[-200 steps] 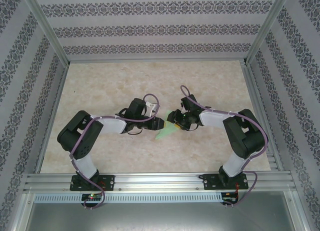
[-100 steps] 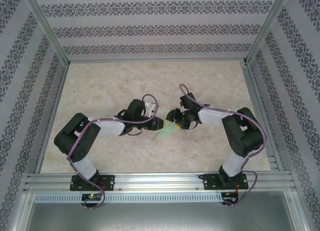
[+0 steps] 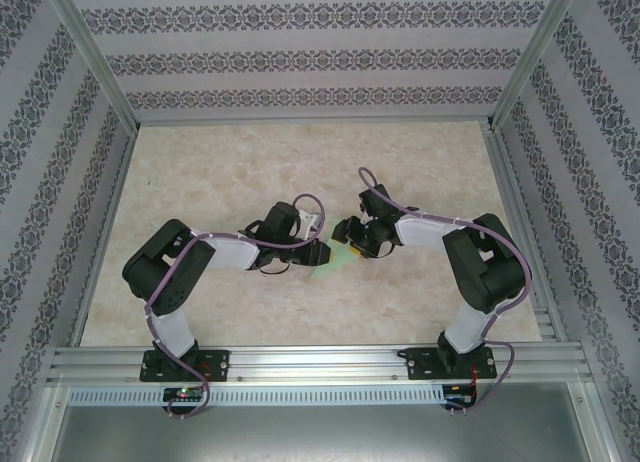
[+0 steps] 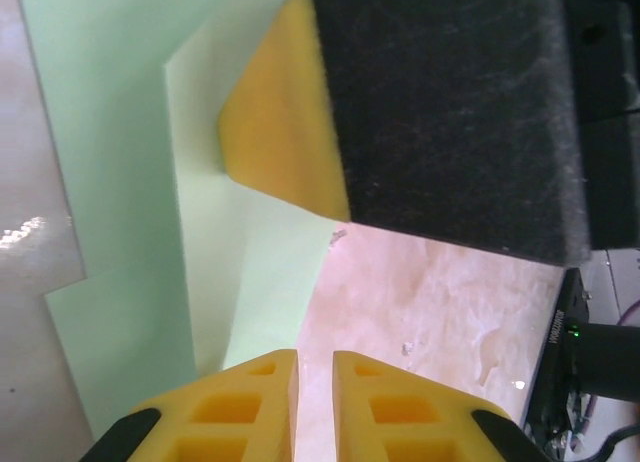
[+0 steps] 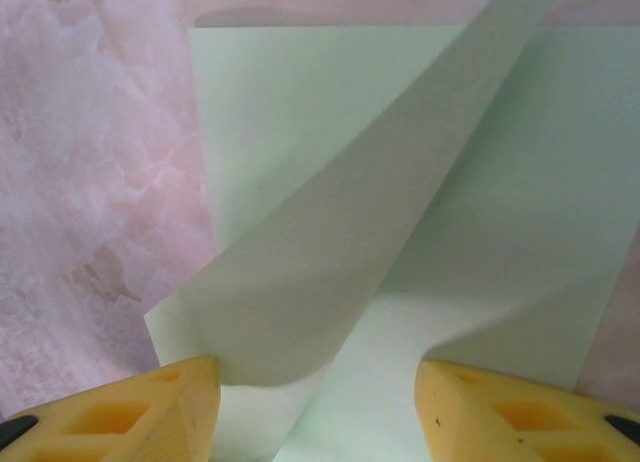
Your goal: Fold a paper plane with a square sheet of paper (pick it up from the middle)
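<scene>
Now | paper sheet (image 5: 480, 242) part-folded on table (image 3: 250, 162) | right fingers (image 5: 150, 412) spread astride it

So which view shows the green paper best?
Right wrist: the green paper lies close up, one flap curling over the flat part. Left wrist shows its stepped layers along the left side; top external, a small, distant green wedge.

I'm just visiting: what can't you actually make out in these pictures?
- Top view: the green paper is tiny and partly covered by the left gripper and right gripper, so its folds are unreadable.
- Left wrist view: the frame edges cut the paper off; whether the nearly closed fingers pinch it is unclear.
- Right wrist view: a raised flap hides the paper beneath it.
</scene>
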